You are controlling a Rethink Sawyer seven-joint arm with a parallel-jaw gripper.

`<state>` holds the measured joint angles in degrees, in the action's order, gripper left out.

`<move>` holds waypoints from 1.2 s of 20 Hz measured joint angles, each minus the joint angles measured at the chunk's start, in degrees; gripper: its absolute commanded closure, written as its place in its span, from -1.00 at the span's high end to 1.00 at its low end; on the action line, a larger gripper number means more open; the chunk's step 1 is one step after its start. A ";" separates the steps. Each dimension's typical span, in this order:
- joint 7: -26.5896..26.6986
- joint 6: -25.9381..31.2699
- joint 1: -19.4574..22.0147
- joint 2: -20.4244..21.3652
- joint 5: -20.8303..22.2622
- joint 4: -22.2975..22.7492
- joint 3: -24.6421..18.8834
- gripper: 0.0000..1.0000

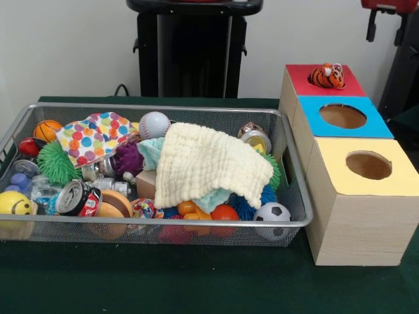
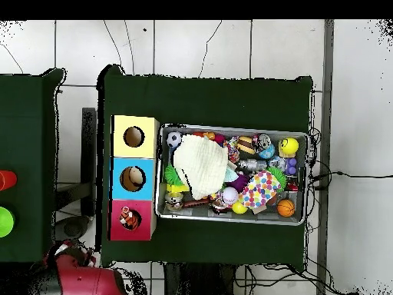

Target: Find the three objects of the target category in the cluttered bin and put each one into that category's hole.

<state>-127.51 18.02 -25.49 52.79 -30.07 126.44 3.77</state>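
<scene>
Green-covered table point(image 1: 196, 288): carries one wire-mesh metal bin point(image 1: 163, 230) and, just beside it at 3 o'clock, a row of three pale wooden boxes

Bin, near rim: yellow smiley-face ball point(image 1: 14, 204) at 9 o'clock; crushed red-and-silver drink can point(image 1: 77, 198) next to it; small black-and-white football point(image 1: 272, 212) at 4 o'clock; orange round toys point(image 1: 213, 214) between them

Bin, centre: cream waffle-weave cloth point(image 1: 209, 163) draped over the heap; purple knobbly ball point(image 1: 129, 157) at its 9 o'clock

Bin, far side: polka-dot fabric piece point(image 1: 95, 135), green spiky ball point(image 1: 57, 161), small orange basketball point(image 1: 47, 130), white baseball point(image 1: 154, 124)

Boxes: nearest has a yellow top with round hole point(image 1: 368, 165); the middle a blue top with round hole point(image 1: 342, 116); the farthest a red top point(image 1: 324, 80), with an orange striped tiger toy point(image 1: 327, 76) resting on it

Tool: open and empty; only part of the red arm point(image 2: 77, 280) shows at the overhead view's lower left, clear of the bin
</scene>
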 measured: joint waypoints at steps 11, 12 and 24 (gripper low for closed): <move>0.00 -7.49 10.09 -0.12 2.96 2.48 -0.02 1.00; 0.00 -7.57 10.90 -0.10 3.48 2.79 -0.02 1.00; 0.00 -11.77 22.31 -0.51 14.23 8.39 -1.17 1.00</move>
<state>-127.51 6.25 -3.18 52.28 -15.84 134.83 2.59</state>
